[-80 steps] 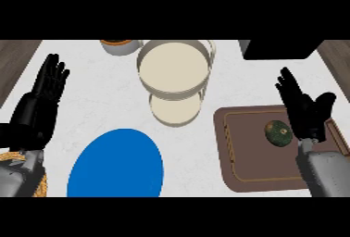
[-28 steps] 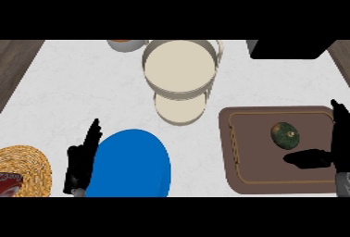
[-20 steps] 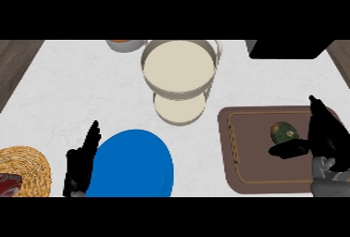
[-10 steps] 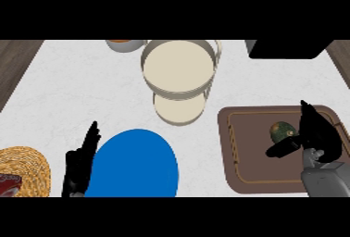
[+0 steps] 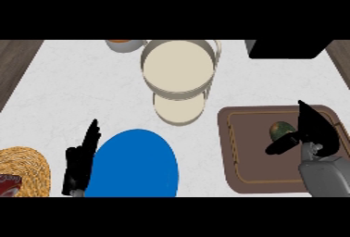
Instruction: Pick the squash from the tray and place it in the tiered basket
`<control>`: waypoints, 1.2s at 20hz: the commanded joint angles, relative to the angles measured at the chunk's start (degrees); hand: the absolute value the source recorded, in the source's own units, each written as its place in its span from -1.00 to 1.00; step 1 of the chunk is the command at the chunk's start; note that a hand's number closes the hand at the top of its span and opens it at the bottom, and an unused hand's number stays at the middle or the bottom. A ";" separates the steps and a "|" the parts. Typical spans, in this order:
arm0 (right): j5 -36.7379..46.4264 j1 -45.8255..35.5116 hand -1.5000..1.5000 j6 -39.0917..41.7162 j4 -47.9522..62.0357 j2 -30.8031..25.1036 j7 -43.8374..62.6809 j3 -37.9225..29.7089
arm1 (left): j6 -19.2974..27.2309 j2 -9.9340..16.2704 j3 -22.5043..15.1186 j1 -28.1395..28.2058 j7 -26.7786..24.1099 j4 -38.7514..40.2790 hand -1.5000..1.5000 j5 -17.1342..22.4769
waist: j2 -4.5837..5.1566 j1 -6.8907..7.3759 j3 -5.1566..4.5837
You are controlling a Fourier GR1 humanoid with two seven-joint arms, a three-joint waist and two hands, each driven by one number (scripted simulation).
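The squash (image 5: 279, 129), small, green and rounded, lies on the brown tray (image 5: 240, 157) at the right. My right hand (image 5: 315, 131) hovers right beside it, fingers straight and pointing away, thumb (image 5: 282, 146) reaching under the squash's near side; the hand partly covers it. The tiered basket (image 5: 179, 69), cream with two round levels, stands at the top centre. My left hand (image 5: 81, 159) rests open at the lower left, fingers up, beside the blue plate.
A blue plate (image 5: 134, 165) lies at the lower middle left. A woven straw basket (image 5: 21, 170) sits at the lower left corner. A small bowl (image 5: 125, 44) stands at the top, and a black object (image 5: 290, 48) at the top right.
My right hand has come in from the right edge over the tray and settled next to the squash. The left hand, which dropped to the lower left early on, has since stayed still.
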 commanded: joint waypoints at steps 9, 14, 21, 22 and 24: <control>0.75 -0.98 -1.00 1.34 10.31 2.99 -0.46 -4.04 | -2.75 -0.30 2.20 2.66 -1.32 -0.92 0.00 -0.84 | 0.03 0.15 0.01; -0.87 -4.42 -1.00 5.06 11.85 2.87 -0.20 -7.13 | -2.39 -2.41 1.89 1.52 -0.94 -0.45 0.00 -3.44 | 0.02 0.11 0.00; 3.32 1.63 1.00 -0.18 13.29 3.71 -8.58 -6.95 | -3.60 -3.95 3.91 4.10 -0.81 -1.93 0.00 -4.60 | -0.01 -0.02 0.00; 2.35 -2.16 1.00 2.36 15.85 1.42 -9.88 -8.75 | -4.74 -3.67 4.69 3.25 -1.87 -0.84 0.00 -4.15 | 0.01 0.04 0.00; 3.46 2.75 1.00 -1.99 13.04 4.09 -12.47 -6.71 | -4.17 -3.35 3.40 5.21 1.45 -5.61 0.00 -5.53 | -0.02 0.00 0.01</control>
